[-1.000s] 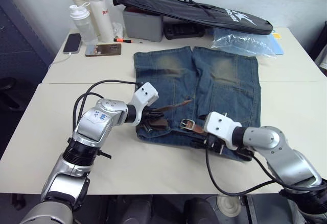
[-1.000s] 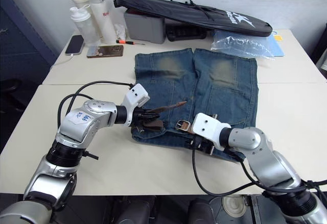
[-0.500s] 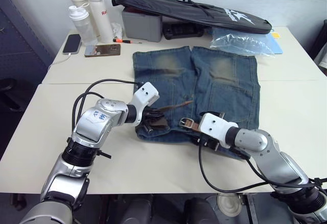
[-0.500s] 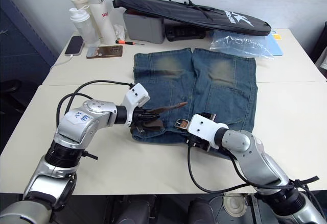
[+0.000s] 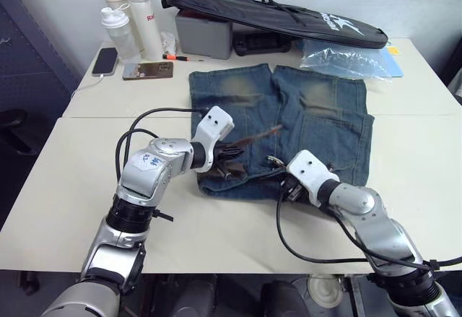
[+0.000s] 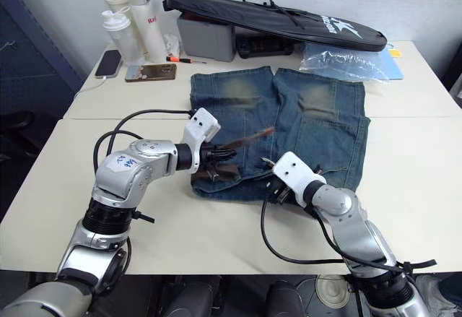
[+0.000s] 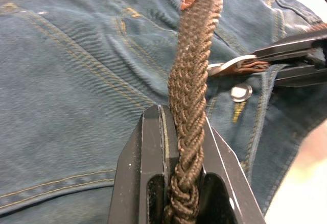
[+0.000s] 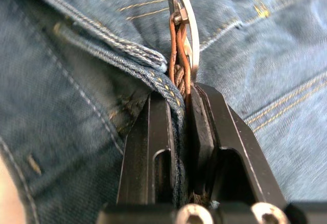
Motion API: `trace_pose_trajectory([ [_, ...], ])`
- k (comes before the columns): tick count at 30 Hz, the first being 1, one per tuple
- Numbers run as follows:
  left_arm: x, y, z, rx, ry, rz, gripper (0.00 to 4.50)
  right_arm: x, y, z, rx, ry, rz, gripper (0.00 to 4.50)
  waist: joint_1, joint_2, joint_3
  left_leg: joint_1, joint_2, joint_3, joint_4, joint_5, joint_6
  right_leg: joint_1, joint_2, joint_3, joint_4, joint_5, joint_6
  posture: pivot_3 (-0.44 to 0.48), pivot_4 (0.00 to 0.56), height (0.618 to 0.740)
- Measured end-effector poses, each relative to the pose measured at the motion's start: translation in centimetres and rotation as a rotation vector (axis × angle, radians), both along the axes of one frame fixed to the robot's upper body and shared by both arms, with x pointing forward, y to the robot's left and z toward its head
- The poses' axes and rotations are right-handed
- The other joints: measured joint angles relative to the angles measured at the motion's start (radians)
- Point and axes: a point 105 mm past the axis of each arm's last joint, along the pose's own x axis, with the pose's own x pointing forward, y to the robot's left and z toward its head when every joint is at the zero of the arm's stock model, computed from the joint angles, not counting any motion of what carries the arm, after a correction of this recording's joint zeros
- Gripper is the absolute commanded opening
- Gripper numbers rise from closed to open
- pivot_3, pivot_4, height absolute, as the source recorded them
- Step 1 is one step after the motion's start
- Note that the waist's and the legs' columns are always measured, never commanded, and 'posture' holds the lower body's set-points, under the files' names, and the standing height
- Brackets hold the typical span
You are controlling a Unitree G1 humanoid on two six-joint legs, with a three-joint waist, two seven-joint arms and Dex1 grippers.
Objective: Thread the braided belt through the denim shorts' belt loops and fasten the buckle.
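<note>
The denim shorts lie flat on the table, waistband toward me. My left gripper is shut on the braided belt, which runs from its fingers to a reddish leather tip lifted over the left leg. At the waistband, my right gripper is shut on the leather end beside the silver buckle, with a fold of denim edge pinched in too. Its fingers also show in the left wrist view, beside a rivet button. The belt loops are hidden by bunched cloth and the arms.
At the table's back stand bottles, a phone, a grey box, a long black bag and a clear plastic bag. Black cables loop from both wrists over the front of the table.
My right gripper has gone from open to shut on the belt's buckle end. The left gripper has carried the belt up and right, and the waistband has bunched.
</note>
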Motion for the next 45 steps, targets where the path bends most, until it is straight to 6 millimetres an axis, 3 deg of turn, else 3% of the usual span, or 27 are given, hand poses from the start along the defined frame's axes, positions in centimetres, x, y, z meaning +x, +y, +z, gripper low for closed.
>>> trace_pose_trajectory([
  [8,0.7,0.2,-0.2,-0.027,0.018,0.070,0.00,0.7,-0.3,0.3,0.270,0.052,-0.168,0.04,-0.001,0.000,0.000,0.000,0.000,0.000,0.000,0.000,0.000,-0.001,0.000,0.002,0.004,0.000,0.000,0.000,0.150,0.740],
  [14,0.6,0.0,-0.6,-0.004,0.028,0.067,0.00,0.7,0.0,0.2,0.348,0.085,-0.218,0.04,-0.002,0.001,0.000,0.002,0.000,0.002,-0.002,0.000,0.000,-0.002,0.000,0.004,0.004,0.000,0.000,0.000,0.150,0.740],
  [25,-1.4,-1.5,-2.4,0.097,0.102,-0.066,0.00,1.0,-0.2,1.0,0.361,0.010,-0.291,0.04,-0.002,0.001,0.000,0.001,0.001,0.015,-0.006,0.000,0.000,-0.016,0.000,0.020,0.010,0.000,0.000,0.000,0.150,0.740],
  [45,-1.0,-1.9,-2.1,0.087,0.092,-0.051,0.00,0.7,0.4,1.3,0.382,-0.013,-0.283,0.04,-0.003,0.001,0.000,0.001,0.002,0.019,-0.008,0.000,0.000,-0.019,0.002,0.026,0.010,0.000,0.000,0.000,0.150,0.740],
])
